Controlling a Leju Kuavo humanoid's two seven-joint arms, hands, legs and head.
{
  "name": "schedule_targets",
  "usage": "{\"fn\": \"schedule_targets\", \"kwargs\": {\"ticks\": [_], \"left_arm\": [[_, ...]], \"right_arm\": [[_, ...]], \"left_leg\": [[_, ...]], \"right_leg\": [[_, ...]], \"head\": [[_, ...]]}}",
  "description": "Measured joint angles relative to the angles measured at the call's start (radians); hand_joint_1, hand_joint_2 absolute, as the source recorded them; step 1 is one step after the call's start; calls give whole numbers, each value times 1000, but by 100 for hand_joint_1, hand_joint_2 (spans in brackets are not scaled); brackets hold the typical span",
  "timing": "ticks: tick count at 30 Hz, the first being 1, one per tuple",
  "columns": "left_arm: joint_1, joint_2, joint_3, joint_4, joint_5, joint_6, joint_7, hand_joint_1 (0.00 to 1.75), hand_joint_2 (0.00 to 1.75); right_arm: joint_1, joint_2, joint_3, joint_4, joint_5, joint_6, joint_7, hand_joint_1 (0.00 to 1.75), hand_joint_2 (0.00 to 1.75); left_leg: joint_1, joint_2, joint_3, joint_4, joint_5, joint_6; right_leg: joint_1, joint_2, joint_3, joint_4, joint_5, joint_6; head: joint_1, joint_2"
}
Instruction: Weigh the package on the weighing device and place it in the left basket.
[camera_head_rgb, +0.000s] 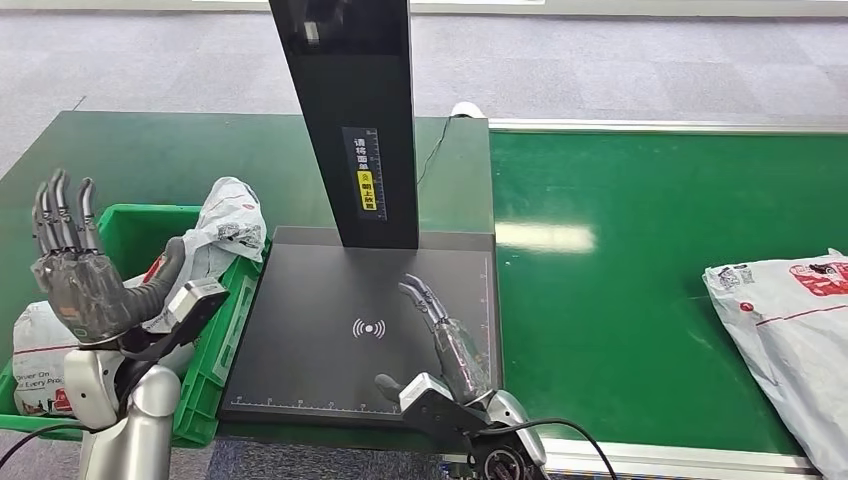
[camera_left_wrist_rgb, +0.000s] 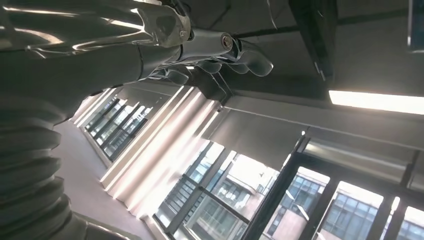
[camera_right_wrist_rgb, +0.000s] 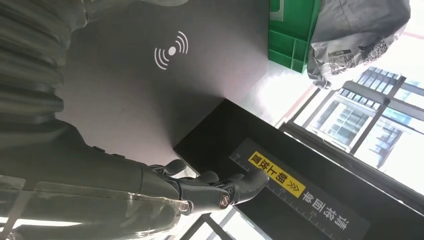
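- Green conveyor belt (camera_head_rgb: 620, 300) fills the right half of the worktop, and there at its far right edge lies a white package (camera_head_rgb: 790, 340), partly cut off by the frame, its long axis running roughly from the belt's far side toward the near edge.
- Weighing device (camera_head_rgb: 330, 340), the dark plate with the wireless mark, sits in the middle with its black post (camera_head_rgb: 350, 120) rising at the back edge. Nothing rests on the plate.
- Green basket (camera_head_rgb: 215, 360) butts against the plate's left edge, and it already holds white packages (camera_head_rgb: 225, 225); one bulges up over the rim.
- Left hand (camera_head_rgb: 75, 270) is raised over the basket, fingers apart and pointing up, holding nothing. The left wrist view looks at ceiling and windows.
- Right hand (camera_head_rgb: 445, 345) hovers at the plate's front right corner, fingers (camera_right_wrist_rgb: 235, 187) loosely extended toward the post, empty.
- The key relation: the belt package lies well apart to the right of the right hand, across bare belt. That hand is plainly the nearer, so I judge the reach is its job, swinging right toward the package's near left edge.
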Motion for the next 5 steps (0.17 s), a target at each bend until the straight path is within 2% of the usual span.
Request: {"fn": "schedule_targets", "kwargs": {"ticks": [3,5], "left_arm": [[33,-19,-22,-32,114,0,-65,0,175],[53,-23,-52,-46,173,0,-76,0,175]], "right_arm": [[-5,-1,3,7,0,-1,-3,0,175],[-8,-1,4,10,-1,-2,-4,0,175]], "left_leg": [[0,0,0,0,0,0],[0,0,0,0,0,0]], "right_leg": [[0,0,0,0,0,0],[0,0,0,0,0,0]], "head": [[0,0],[0,0]]}}
